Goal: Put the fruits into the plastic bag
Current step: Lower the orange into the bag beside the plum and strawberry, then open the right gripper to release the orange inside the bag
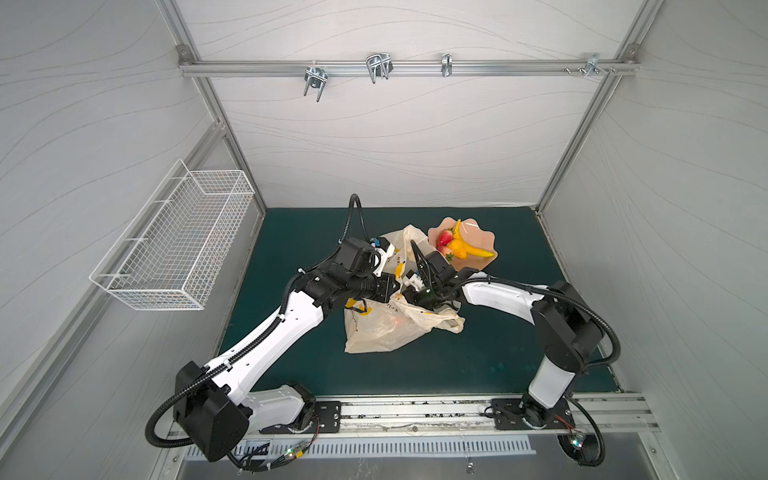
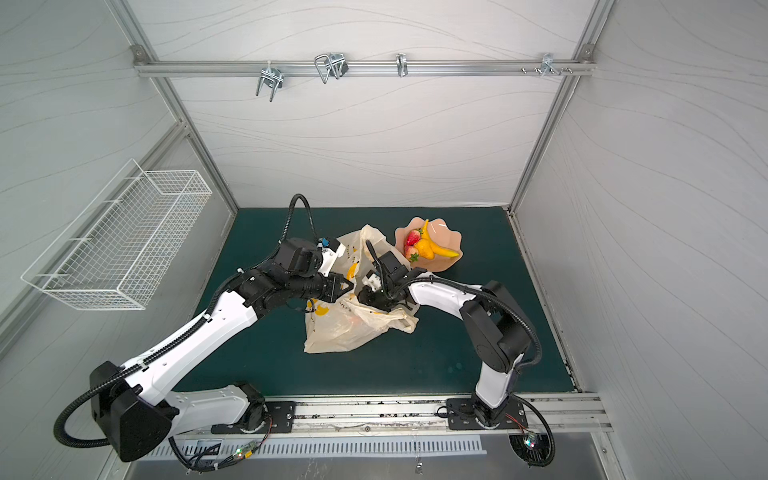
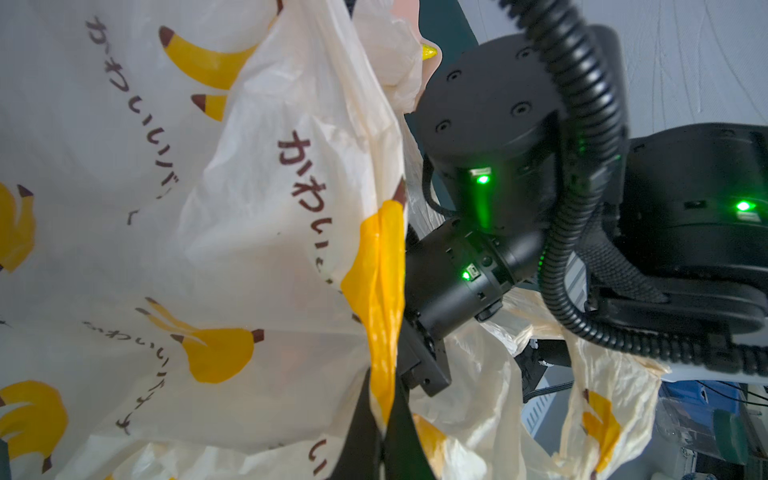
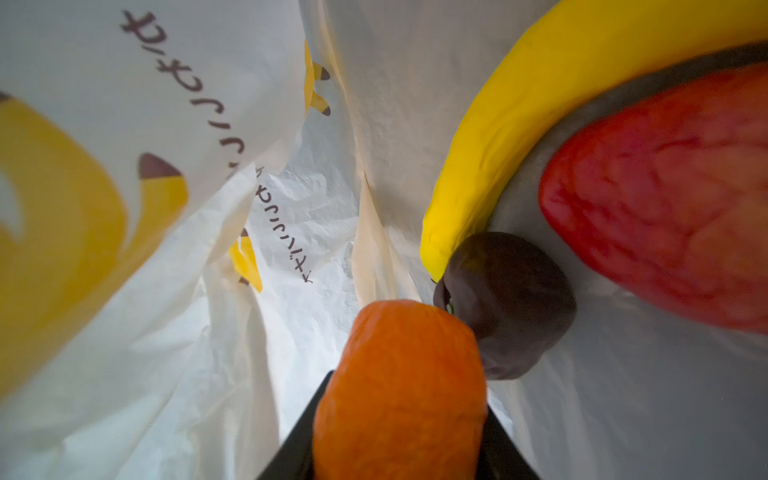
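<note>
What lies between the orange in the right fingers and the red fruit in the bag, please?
A dark brown fruit lies between the orange and the red fruit, beside the banana tip; the right wrist view shows it, inside the bag.

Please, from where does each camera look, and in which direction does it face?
Top views: from high above, looking down on the green mat; the left arm and right arm meet at the plastic bag.
Left wrist: beside the bag, looking along the left gripper, which pinches its film; the right arm shows beyond.
Right wrist: inside the bag, looking past the right gripper, which holds an orange, towards a banana.
Shared: all views show the bag.
</note>
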Robot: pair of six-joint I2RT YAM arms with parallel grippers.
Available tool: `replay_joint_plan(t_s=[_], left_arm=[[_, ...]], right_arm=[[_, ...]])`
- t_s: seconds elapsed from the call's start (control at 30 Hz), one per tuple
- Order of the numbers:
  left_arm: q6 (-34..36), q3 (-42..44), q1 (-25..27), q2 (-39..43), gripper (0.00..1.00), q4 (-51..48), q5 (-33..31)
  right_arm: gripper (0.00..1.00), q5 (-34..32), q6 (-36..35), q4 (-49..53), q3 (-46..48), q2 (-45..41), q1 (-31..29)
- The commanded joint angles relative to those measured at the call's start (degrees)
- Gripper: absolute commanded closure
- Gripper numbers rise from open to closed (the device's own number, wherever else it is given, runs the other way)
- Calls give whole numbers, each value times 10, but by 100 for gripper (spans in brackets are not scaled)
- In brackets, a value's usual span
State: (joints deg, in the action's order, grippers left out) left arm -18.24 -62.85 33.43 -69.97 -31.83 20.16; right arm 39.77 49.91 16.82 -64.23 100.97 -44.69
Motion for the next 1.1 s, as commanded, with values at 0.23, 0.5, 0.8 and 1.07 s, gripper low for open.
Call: replay_joint_plan(t_s=[0.23, 0.5, 0.8, 1.07], left_arm=[[-3, -19, 2, -1, 100, 28, 0], [-3, -16, 1, 4, 100, 27, -4], [-3, -12, 2, 8, 100, 25, -7], [-10, 4, 2, 14, 100, 32, -22]], right_arm=[[60, 12, -10, 50, -26, 26, -7], [37, 4, -18, 61, -29, 13, -7], [21, -12, -32, 80, -24, -17, 0], [18, -20, -48, 106, -2, -65, 31]])
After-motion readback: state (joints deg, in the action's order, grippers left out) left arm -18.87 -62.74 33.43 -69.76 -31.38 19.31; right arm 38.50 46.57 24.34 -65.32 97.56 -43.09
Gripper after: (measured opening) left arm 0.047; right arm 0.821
